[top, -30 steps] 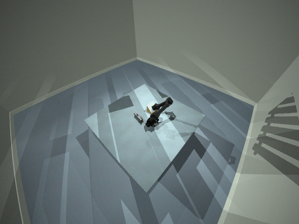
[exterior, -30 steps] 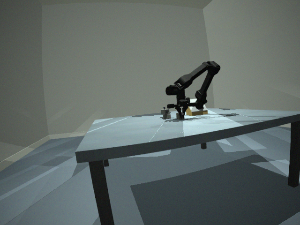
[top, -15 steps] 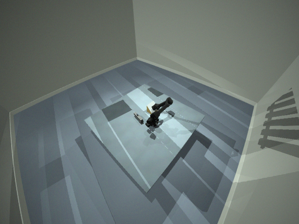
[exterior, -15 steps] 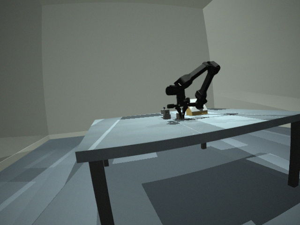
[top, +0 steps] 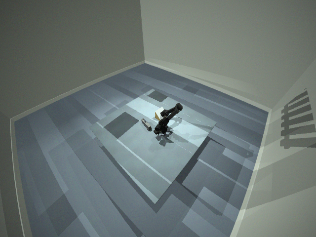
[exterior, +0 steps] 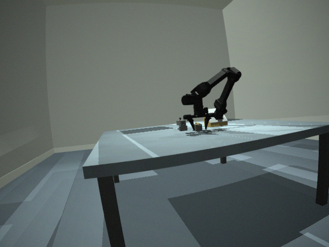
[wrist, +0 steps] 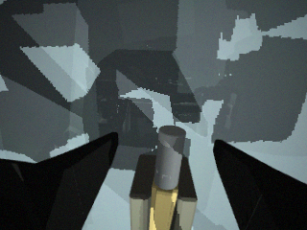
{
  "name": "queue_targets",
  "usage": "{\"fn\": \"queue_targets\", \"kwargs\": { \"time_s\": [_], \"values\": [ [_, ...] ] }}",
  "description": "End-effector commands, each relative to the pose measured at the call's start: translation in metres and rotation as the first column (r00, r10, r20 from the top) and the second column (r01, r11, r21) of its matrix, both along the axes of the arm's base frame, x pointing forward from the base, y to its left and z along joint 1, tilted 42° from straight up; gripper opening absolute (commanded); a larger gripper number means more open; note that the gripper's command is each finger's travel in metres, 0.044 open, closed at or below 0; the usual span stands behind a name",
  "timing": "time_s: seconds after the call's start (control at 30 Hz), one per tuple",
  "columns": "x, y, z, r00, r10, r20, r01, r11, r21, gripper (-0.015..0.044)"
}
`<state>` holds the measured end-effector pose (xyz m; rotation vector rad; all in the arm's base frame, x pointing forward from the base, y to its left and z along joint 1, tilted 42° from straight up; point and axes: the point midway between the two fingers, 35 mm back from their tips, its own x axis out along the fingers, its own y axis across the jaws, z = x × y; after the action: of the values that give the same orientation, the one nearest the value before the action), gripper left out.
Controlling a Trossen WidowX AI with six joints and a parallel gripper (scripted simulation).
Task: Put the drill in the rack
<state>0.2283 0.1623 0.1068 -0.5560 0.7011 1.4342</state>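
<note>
The drill (wrist: 170, 158) (exterior: 197, 123), with a grey round end and a gold part, lies between the two walls of the small taupe rack (wrist: 139, 213) (exterior: 198, 127). My gripper (wrist: 165, 141) (exterior: 199, 129) is open, with one finger on each side of the drill and rack and a gap on both sides. The fingertips are low, near the table. The grey holder block (exterior: 182, 126) (top: 146, 124) stands beside the rack, with the small dark blue key (exterior: 180, 118) on top. How far down the key sits is too small to tell. The arm hides the rack in the top view.
A white-topped block with an orange side (exterior: 223, 123) (top: 156, 116) stands behind the gripper, close to the arm's forearm. The table (exterior: 132, 154) (top: 142, 155) has its near edge well in front of the arm. Patchy shadows cover its top.
</note>
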Motion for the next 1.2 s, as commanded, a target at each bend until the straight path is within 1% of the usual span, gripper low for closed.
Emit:
{"fn": "queue_targets", "kwargs": {
  "time_s": [0.0, 0.57, 0.63, 0.73, 0.9, 1.17],
  "values": [
    [0.000, -0.001, 0.001, 1.000, 0.001, -0.001, -0.001, 1.000, -0.005, 0.0440],
    [0.001, -0.053, 0.057, 1.000, 0.013, -0.004, -0.014, 1.000, -0.025, 0.0440],
    [0.002, -0.049, 0.052, 1.000, 0.008, 0.000, -0.008, 1.000, -0.029, 0.0440],
    [0.017, -0.050, 0.068, 0.995, -0.045, 0.088, 0.047, 0.999, -0.018, 0.0440],
    [0.043, -0.055, 0.110, 0.950, -0.156, 0.270, 0.152, 0.988, 0.037, 0.0440],
    [0.064, -0.063, 0.195, 0.797, -0.322, 0.511, 0.260, 0.947, 0.191, 0.0440]
  ]
}}
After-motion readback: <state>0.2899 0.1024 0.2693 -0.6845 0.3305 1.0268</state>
